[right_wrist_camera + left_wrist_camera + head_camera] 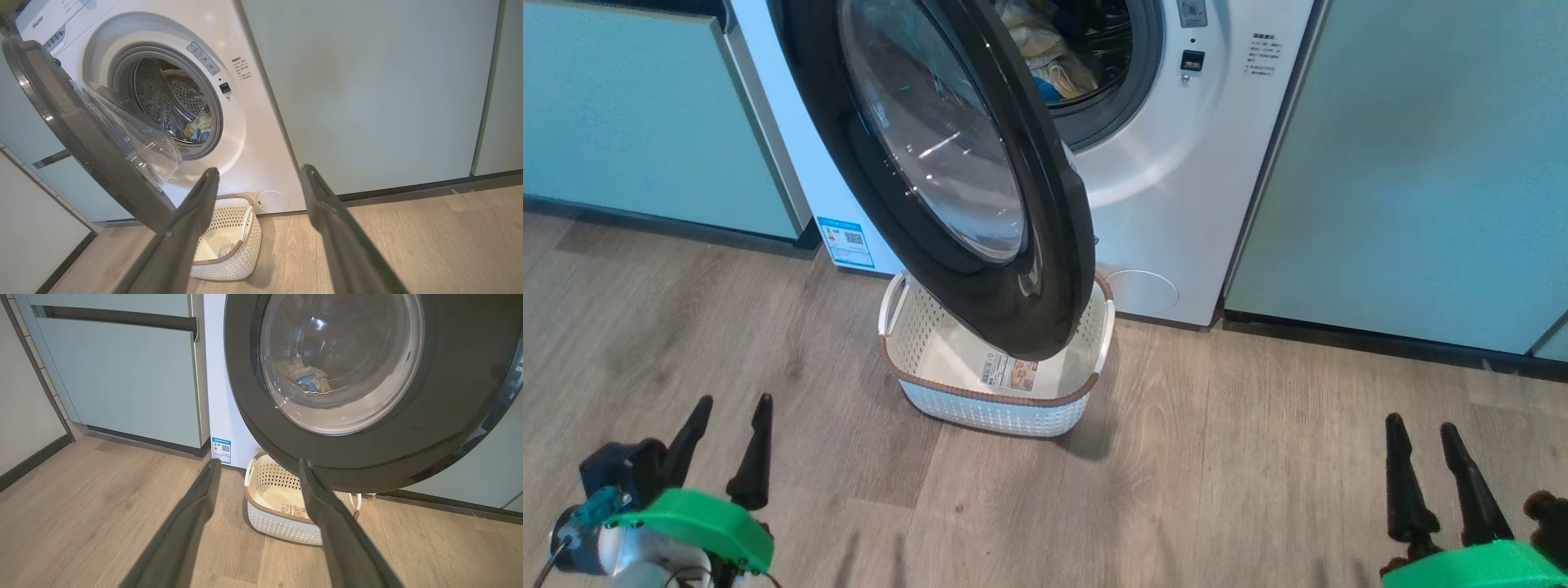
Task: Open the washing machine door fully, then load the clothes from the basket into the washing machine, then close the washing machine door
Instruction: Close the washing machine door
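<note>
Head view, nearest zone: the left fingers (756, 449) and the right fingers (1403, 482) are both spread wide and hold nothing. They hang over the wooden floor (1217, 474), well apart from each other and from the machine.

Middle zone: the basket (996, 418) stands on the floor just in front of the washing machine (1176, 180). Its interior looks empty, with the label (1010, 371) on its floor exposed.

Above the basket, the washing machine door (1058, 245) stands swung out at an angle. Its lower edge overlaps the rear of the basket in this view. Whether the two touch cannot be told.

Far zone: the clothes (1054, 57) lie inside the drum, close to the front lip of the opening. Pale green cabinets (1421, 163) flank the machine.

Assessment: loading appears complete and closing the door is the step in hand.

Hazards:
- Trapped fabric. The clothes sit near the gasket, so the glass bowl may pinch a garment and prevent latching.
- Slipping contact. The door face is glossy and curved, and a push near its edge may slide off.
- Snagging. Widely spread fingers may catch the door rim or a basket handle.
- Basket displacement. A low approach may knock the light basket aside.
</note>
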Robot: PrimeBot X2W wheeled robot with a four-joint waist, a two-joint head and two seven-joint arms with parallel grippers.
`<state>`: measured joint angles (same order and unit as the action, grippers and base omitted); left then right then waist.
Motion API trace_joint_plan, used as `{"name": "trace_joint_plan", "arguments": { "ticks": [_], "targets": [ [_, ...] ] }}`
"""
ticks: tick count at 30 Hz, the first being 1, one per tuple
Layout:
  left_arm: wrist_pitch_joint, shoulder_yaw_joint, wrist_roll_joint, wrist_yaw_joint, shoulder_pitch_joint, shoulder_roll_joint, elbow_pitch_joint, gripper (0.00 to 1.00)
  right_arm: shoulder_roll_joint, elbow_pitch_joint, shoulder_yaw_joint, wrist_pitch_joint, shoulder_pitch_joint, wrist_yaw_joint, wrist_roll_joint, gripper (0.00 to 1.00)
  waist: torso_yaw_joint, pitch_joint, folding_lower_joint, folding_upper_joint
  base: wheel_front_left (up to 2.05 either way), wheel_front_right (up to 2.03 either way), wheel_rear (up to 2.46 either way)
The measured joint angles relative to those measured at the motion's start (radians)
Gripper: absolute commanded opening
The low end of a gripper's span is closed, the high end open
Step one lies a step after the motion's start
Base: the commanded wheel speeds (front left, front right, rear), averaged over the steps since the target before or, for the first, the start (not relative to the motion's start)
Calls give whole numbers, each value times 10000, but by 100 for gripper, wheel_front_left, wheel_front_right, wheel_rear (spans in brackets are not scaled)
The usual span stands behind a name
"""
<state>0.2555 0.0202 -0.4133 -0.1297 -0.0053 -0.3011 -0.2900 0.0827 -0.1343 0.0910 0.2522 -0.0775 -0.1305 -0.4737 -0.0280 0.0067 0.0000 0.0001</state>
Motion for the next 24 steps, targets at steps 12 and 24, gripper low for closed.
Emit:
{"name": "trace_joint_plan", "arguments": {
  "ticks": [12, 24],
  "targets": [
    [0, -443, 100, -2, -9, 221, -10, 100, 48, 1290, -462, 0, 964, 0, -1482, 0, 361, 50, 0, 0, 0, 0, 0],
    [0, -911, 190, 0, -79, 222, -245, 100, 428, 3041, 573, 33, 3403, 0, -3382, 0, 1093, -193, 0, 0, 0, 0, 0]
  ]
}}
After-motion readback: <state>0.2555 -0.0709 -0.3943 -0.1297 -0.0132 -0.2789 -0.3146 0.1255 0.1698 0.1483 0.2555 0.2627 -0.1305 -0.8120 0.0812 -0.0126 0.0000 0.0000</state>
